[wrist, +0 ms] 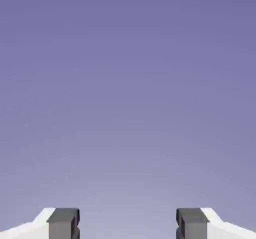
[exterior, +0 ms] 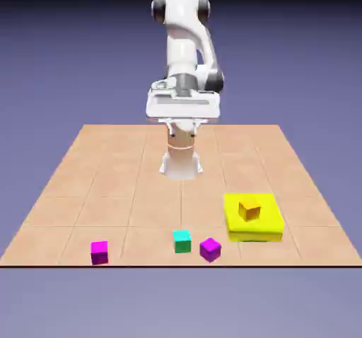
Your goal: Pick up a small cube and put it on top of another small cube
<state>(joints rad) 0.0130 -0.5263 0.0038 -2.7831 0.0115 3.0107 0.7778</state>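
The small cube [exterior: 210, 249], plain violet-purple, lies near the table's front edge, right of the middle in the exterior view. A teal cube [exterior: 182, 241] of the same size sits just to its left, slightly apart. Further left lies a pinker magenta cube [exterior: 100, 252]. My gripper [exterior: 182, 110] hangs high above the far side of the table, well away from all the cubes. In the hand view the gripper [wrist: 127, 223] is open with nothing between its grey fingertips [wrist: 63, 222], and only the blue-violet backdrop shows beyond them.
A flat yellow block [exterior: 254, 218] lies at the exterior view's right, behind the violet-purple cube, with a small orange cube [exterior: 249, 210] on top. The robot's base [exterior: 181, 161] stands at the table's far middle.
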